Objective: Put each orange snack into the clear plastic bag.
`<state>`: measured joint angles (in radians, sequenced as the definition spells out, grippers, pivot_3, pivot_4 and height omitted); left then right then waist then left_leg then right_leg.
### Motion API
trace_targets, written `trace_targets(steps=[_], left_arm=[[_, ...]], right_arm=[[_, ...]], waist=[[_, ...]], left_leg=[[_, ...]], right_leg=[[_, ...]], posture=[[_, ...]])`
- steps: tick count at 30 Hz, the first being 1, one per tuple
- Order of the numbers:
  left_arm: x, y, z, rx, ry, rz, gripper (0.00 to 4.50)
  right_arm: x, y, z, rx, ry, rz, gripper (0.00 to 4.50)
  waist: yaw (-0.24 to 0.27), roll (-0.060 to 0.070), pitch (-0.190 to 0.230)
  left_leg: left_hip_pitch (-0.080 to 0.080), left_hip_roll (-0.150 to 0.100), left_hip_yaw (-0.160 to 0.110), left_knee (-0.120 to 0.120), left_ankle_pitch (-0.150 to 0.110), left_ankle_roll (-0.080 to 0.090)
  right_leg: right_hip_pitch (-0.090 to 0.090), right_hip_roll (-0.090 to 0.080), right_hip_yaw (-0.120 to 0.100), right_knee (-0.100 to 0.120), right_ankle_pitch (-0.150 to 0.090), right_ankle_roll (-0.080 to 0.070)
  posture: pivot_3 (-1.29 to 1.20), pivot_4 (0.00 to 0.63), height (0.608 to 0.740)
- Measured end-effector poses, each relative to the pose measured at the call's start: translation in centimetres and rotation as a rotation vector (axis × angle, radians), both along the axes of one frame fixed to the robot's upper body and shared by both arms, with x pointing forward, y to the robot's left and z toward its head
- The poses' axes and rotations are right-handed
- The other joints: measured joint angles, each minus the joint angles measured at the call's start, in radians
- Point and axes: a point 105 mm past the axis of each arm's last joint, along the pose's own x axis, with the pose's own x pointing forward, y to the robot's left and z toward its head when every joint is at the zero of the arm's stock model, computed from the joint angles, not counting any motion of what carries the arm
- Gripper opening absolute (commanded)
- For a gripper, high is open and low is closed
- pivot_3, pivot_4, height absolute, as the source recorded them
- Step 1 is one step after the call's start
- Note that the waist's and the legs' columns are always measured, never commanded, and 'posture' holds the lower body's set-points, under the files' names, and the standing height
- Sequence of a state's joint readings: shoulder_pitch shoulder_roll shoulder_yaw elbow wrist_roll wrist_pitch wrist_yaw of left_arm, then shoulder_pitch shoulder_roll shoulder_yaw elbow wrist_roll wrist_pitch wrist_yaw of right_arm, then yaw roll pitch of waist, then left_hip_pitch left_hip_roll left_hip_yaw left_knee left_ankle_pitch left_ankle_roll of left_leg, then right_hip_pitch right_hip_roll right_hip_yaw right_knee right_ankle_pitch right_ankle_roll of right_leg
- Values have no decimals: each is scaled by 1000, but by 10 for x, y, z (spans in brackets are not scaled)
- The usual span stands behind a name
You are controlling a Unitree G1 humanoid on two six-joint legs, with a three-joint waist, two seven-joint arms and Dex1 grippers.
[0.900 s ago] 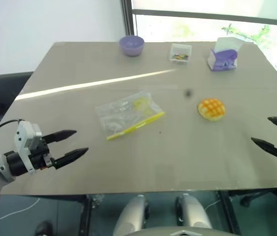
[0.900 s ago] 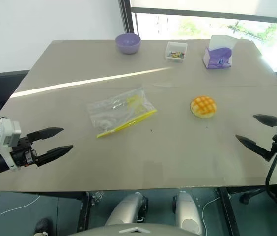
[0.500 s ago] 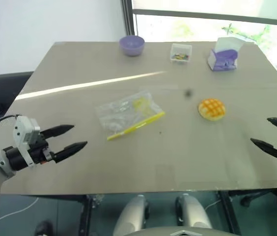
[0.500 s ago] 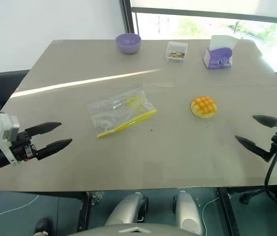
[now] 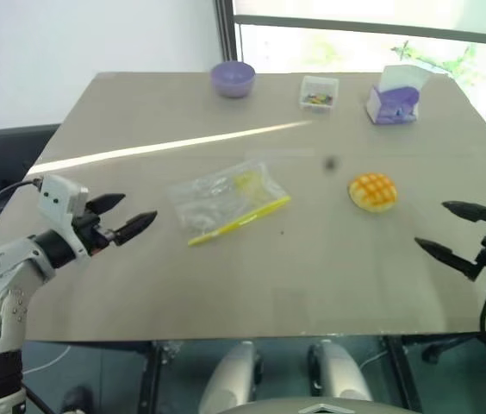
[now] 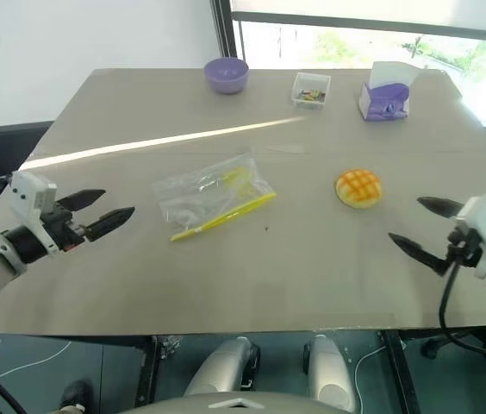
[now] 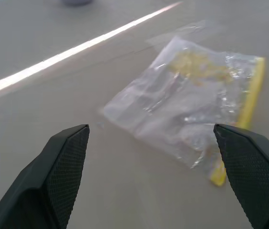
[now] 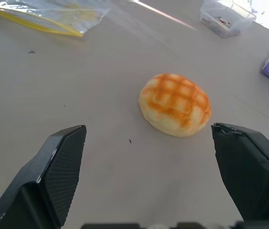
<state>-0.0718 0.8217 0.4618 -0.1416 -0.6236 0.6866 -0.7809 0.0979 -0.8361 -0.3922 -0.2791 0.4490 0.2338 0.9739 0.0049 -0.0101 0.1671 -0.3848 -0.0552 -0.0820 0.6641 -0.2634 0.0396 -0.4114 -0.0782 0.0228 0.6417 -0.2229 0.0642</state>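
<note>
The bun (image 5: 372,191) sits right of the table's (image 5: 312,285) middle, the bag (image 5: 227,201) left of it, well apart. The bun looks light and squashy, best pinched gently across its domed sides; the bag is thin and slippery. The left gripper (image 5: 129,216) and right gripper (image 5: 448,228) hover wide open and empty, with bare tabletop around both.

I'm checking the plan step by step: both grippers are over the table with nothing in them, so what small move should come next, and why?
Probably ease the right gripper forward to the orange snack and close on it. Its fingers are open, pointing at the snack, which lies bare on the table, apart from the clear plastic bag. The left gripper, also open, already faces the bag.
</note>
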Motion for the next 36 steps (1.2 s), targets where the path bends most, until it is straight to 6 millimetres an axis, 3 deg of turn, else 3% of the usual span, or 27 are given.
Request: trace_targets(steps=[4,5,12,27,31,34,36], left_arm=[[0,-6,-10,-157,150,13,4427],[-2,-5,-22,-320,313,39,4427],[10,-24,-41,-563,510,59,4427],[52,-45,-39,-652,594,66,4427],[57,-54,-40,-620,626,44,3148],[59,-61,-48,-607,672,29,1582],[59,-65,-51,-607,693,18,896]], right_arm=[[3,27,-1,9,-11,100,4500],[7,56,9,37,-64,208,4500],[3,106,11,114,-75,411,4500],[-5,103,0,105,-49,415,4500],[-6,101,-2,101,-49,395,4500],[-7,103,0,94,-64,389,4500],[-6,103,0,92,-72,377,4500]], waist=[[-2,0,0],[-6,0,0],[-9,-2,0],[11,0,-2],[12,0,-2],[11,0,-2],[11,0,-2]], left_leg=[[0,0,0,0,0,0],[0,0,-1,0,0,0],[0,-1,-3,1,0,-2],[2,-3,-3,1,1,-8],[1,-4,-3,1,1,-8],[1,-4,-3,1,1,-8],[1,-4,-4,1,2,-8]], right_leg=[[0,2,0,0,0,0],[0,5,0,1,0,0],[0,6,-2,1,0,0],[0,4,-1,3,0,0],[0,4,-1,3,0,0],[0,4,-1,3,0,0],[0,4,-1,3,0,0]], posture=[[0,150,740],[0,150,740],[0,150,740],[0,150,740],[0,150,740],[0,150,740],[0,150,740]])
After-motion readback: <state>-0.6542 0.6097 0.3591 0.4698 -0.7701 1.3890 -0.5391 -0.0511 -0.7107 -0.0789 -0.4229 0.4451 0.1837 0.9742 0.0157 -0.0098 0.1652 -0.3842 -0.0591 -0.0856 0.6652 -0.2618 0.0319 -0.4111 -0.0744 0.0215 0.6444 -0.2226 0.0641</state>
